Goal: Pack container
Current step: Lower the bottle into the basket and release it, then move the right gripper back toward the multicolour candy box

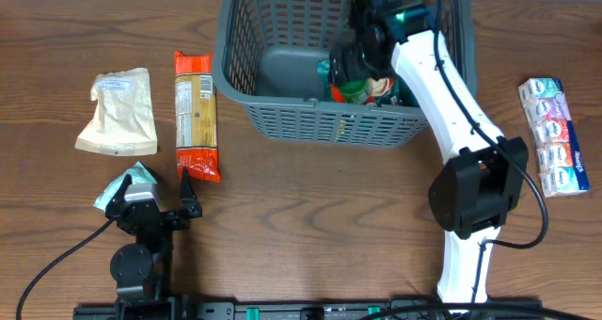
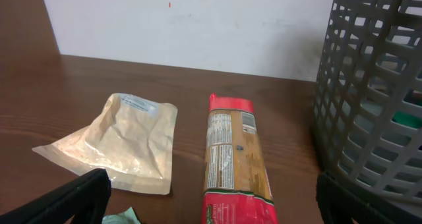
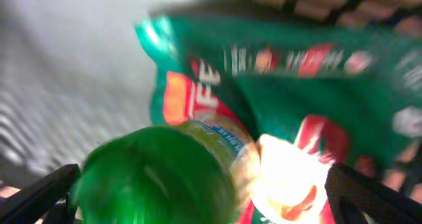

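Observation:
The container [image 1: 320, 122] is a dark grey lattice basket at the table's far middle; its wall [image 2: 376, 85] also fills the right of the left wrist view. My right gripper [image 1: 362, 52] reaches down inside it and stands open [image 3: 208, 197], fingers wide apart. A green-lidded jar [image 3: 158, 178] lies just below them, untouched, against a green and red snack packet [image 3: 297, 92]. My left gripper [image 1: 155, 202] is open [image 2: 214, 207] near the front left, holding nothing. It hovers by a small teal packet [image 1: 141, 177].
An orange and red long packet [image 1: 196, 113] [image 2: 234, 158] lies left of the basket. A beige pouch [image 1: 118, 111] [image 2: 122, 141] lies further left. A multi-pack of small colourful packets [image 1: 555, 136] sits at the far right. The right arm's base [image 1: 475, 193] stands front right.

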